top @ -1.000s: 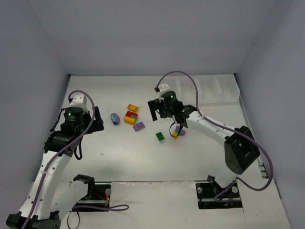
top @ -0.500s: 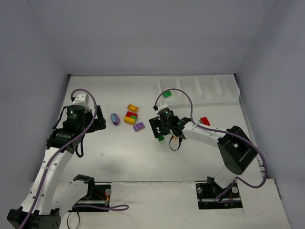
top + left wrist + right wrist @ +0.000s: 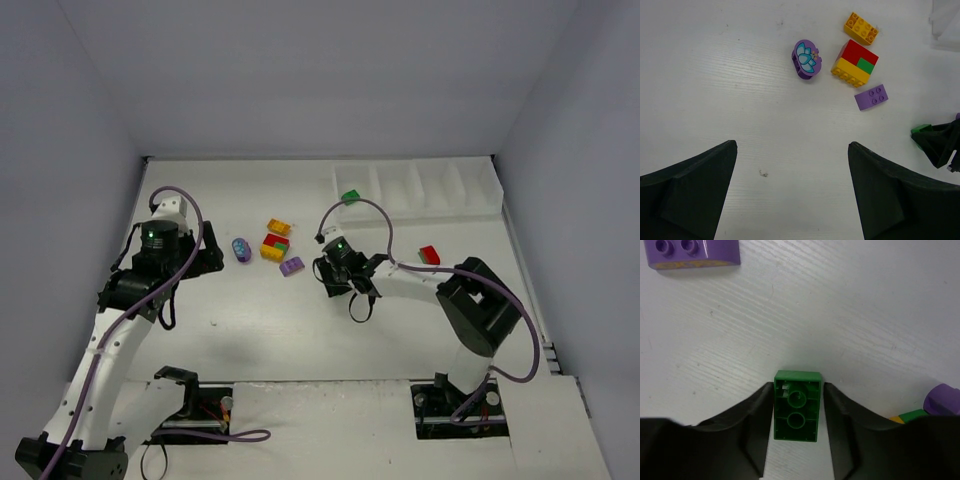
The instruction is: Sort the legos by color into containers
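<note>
We see right gripper [image 3: 797, 392] clamped on green brick [image 3: 796, 410], fingers [image 3: 752, 420] against both its sides. Left gripper [image 3: 791, 146] spread wide over table [image 3: 715, 75], purple flower piece [image 3: 806, 58] on far side.

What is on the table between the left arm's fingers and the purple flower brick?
Just bare white table, save one tiny speck. The left wrist view shows it, between the open fingers and the purple flower brick.

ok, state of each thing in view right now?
right gripper: shut on green brick, brick flat on table.
left gripper: open, empty.
second green brick: in leftmost compartment of tray.
red brick: loose, outside tray.
red-yellow-green clump: joined.
purple brick: loose.
</note>
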